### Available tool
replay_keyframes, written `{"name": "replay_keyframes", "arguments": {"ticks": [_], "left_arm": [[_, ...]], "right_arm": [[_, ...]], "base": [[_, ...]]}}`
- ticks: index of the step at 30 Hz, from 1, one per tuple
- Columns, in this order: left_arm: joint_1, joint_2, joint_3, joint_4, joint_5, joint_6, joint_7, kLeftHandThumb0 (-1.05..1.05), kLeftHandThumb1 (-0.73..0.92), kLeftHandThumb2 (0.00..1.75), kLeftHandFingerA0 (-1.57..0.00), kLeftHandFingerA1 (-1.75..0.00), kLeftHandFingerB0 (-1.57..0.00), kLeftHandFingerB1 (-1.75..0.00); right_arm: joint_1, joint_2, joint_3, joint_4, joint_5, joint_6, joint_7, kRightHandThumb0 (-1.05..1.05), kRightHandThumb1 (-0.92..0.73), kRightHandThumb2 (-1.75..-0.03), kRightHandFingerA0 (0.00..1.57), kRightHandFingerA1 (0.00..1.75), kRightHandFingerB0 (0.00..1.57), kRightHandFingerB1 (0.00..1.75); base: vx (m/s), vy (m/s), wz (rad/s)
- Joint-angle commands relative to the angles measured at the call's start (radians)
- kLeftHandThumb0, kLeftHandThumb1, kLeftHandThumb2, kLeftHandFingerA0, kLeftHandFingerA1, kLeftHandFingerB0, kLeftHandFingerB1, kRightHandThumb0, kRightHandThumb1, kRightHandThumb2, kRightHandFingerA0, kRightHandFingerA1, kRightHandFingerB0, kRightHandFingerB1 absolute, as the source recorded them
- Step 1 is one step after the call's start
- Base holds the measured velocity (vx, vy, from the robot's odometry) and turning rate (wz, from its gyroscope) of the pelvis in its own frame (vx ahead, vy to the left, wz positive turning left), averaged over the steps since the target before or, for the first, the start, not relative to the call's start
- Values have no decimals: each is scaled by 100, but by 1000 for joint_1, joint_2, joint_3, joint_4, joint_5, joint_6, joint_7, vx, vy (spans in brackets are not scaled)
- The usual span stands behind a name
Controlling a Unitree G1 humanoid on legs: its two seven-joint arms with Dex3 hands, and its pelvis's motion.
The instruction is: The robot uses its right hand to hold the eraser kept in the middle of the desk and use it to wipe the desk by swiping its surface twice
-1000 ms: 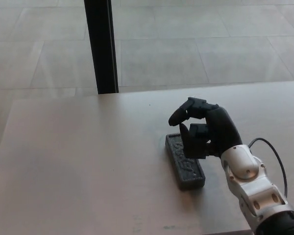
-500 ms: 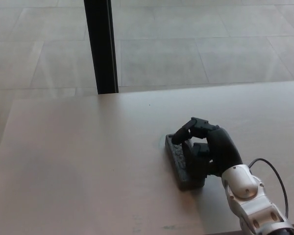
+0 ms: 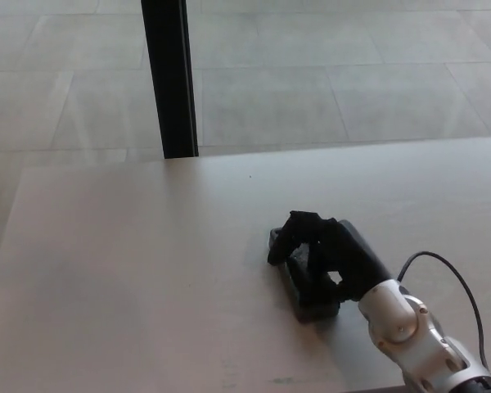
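A dark grey eraser (image 3: 313,304) lies lengthwise on the pale desk (image 3: 131,270), right of the middle. My right hand (image 3: 327,250) comes in from the lower right and lies on top of it. Its fingers (image 3: 293,233) curl down over the eraser's left side and far end, and the thumb sits on the near side, so the hand is curled over the eraser. Most of the eraser is hidden under the hand; only its near end and a far corner show. The left hand does not show.
A black upright post (image 3: 170,78) stands just beyond the desk's far edge, with tiled floor (image 3: 352,65) behind it. A black cable (image 3: 450,274) loops off my right wrist. The desk's front edge runs along the bottom right.
The right hand came down from above the eraser onto it, with its fingers already curled. The eraser seems to have shifted slightly to the left.
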Motion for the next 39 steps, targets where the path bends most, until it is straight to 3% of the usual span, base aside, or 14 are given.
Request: {"name": "replay_keyframes", "arguments": {"ticks": [1,6,7,8,15,18,26,27,29,30,32,34,35,39], "left_arm": [[-15,15,40,-14,-62,52,-30,-54,92,68,-46,-91,-39,-67],[-16,12,53,-18,-72,39,-35,-56,91,67,-51,-96,-44,-72],[-15,13,51,-14,-69,31,-41,-57,91,67,-51,-96,-43,-71],[-16,12,55,-13,-76,30,-51,-57,91,67,-50,-98,-42,-72],[-6,12,67,2,-90,-1,-85,-57,92,67,-49,-102,-44,-78],[3,14,72,-5,-93,-9,-94,-57,92,67,-49,-101,-41,-75],[-5,22,71,9,-95,11,-67,-59,92,68,-47,-101,-41,-75],[-7,23,68,12,-90,8,-63,-58,92,69,-48,-98,-40,-73],[-6,19,71,1,-94,14,-56,-59,92,69,-48,-99,-40,-74],[-7,17,78,3,-103,9,-58,-59,92,69,-50,-104,-40,-75],[-10,20,79,13,-103,5,-57,-59,92,69,-49,-104,-39,-76],[-14,30,82,15,-102,11,-52,-59,92,68,-49,-104,-40,-74],[-14,32,81,14,-100,14,-49,-59,92,68,-49,-105,-41,-74],[-16,36,86,19,-102,5,-54,-58,92,70,-48,-95,-37,-70]], "right_arm": [[6,-74,81,81,-142,-10,-11,-27,-52,-120,86,175,76,160],[-6,-120,136,119,-188,26,-6,-28,-54,-110,84,175,76,155],[-3,-133,138,121,-189,29,-9,-18,-55,-105,92,175,70,150],[1,-141,128,126,-176,35,-5,-23,-56,-109,83,175,74,158],[26,-110,-52,174,-30,48,-1,-21,-52,-120,88,175,77,164],[32,-121,-119,211,-8,15,-1,-17,-48,-126,83,175,74,164],[29,-146,-246,252,30,26,-8,-22,-55,-114,87,175,74,163],[33,-177,-278,261,47,16,-11,-22,-49,-122,90,175,76,163],[30,-190,-292,266,50,25,3,-21,-53,-113,89,175,71,164],[31,-225,-286,264,25,42,-6,-20,-61,-101,83,175,70,147],[43,-283,-292,275,22,17,15,-17,-58,-100,76,171,71,149],[44,-309,-289,287,19,-8,21,-14,-53,-106,81,172,71,149],[45,-328,-279,292,2,-3,8,-21,-60,-90,76,172,71,146],[55,-402,-260,299,-12,-32,22,-19,-60,-96,78,175,65,156]], "base": [[0,0,0],[0,0,0],[0,0,0],[0,0,0],[0,0,0],[0,0,0],[0,0,0],[0,0,0],[0,0,0],[0,0,0],[0,0,0],[0,0,0],[0,0,0],[0,0,0]]}}
